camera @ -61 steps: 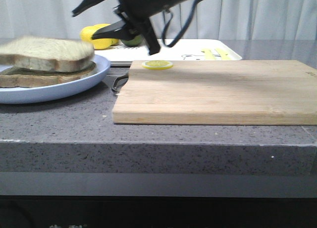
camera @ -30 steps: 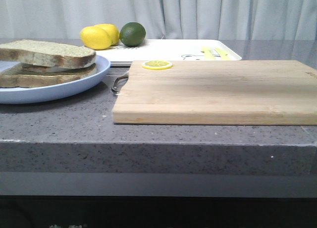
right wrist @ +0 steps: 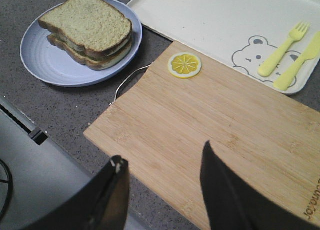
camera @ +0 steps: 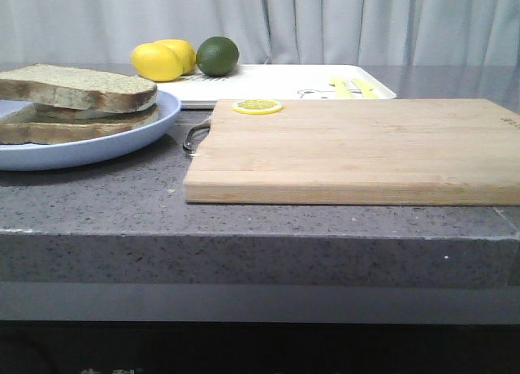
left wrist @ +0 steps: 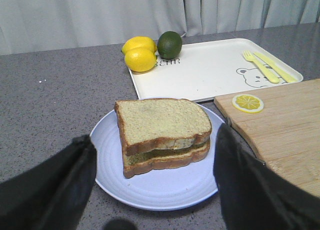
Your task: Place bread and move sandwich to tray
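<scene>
The left gripper [left wrist: 150, 190] hangs wide open and empty, its two dark fingers [left wrist: 50, 190] spread either side of the plate [left wrist: 112, 177] just ahead of it. On that plate sits the sandwich [left wrist: 162, 135], the bread [left wrist: 160, 121] already laid on top as its upper slice, clear of both fingers. Beyond the sandwich lies the tray [left wrist: 205, 72], holding a yellow fork [left wrist: 260, 66] and knife [left wrist: 275, 66], with two lemons [left wrist: 140, 52] and a lime [left wrist: 170, 44] at its far corner. The right gripper [right wrist: 165, 190] is also open and empty, poised above the near edge of the board [right wrist: 210, 135]. A lemon slice [right wrist: 184, 65] rests on the board's far corner, well ahead of those fingers.
</scene>
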### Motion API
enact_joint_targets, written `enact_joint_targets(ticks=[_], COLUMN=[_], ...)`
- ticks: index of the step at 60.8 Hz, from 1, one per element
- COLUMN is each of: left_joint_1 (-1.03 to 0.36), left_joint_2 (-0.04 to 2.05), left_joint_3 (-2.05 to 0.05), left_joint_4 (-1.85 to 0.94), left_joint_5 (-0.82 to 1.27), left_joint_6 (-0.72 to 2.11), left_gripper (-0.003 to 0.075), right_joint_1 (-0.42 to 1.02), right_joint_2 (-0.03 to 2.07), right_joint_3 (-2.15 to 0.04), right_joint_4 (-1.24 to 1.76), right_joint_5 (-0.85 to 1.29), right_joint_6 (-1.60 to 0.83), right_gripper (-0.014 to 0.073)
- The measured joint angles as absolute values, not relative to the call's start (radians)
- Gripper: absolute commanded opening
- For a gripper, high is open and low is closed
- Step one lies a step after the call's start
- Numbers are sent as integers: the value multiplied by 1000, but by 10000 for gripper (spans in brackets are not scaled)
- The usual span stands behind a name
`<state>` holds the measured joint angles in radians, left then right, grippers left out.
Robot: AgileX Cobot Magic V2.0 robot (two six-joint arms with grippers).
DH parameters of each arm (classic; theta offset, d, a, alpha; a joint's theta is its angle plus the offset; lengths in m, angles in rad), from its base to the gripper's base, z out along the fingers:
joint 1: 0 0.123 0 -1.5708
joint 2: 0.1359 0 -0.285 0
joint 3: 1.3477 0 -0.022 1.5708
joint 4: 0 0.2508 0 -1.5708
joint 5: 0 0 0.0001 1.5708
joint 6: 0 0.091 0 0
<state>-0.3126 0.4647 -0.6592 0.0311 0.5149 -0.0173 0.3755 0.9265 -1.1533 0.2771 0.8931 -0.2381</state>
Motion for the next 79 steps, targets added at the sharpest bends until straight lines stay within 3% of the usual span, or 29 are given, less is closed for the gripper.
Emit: enact_joint_targets(ticks=[37,79], left_joint_1=[-313,-313], left_joint_2=[465,465], left_joint_3=[-659,-659], left_joint_4=[31,31], left_joint_5=[515,515], left_joint_6=[-17,-17], left_gripper=[491,491], right_joint_1=[376,376], right_joint_2=[601,583], right_joint_3=[-915,-912], right_joint_4=[275,305], right_joint_5=[826,828], right_joint_6=[-236,-236], right_gripper=[363,363])
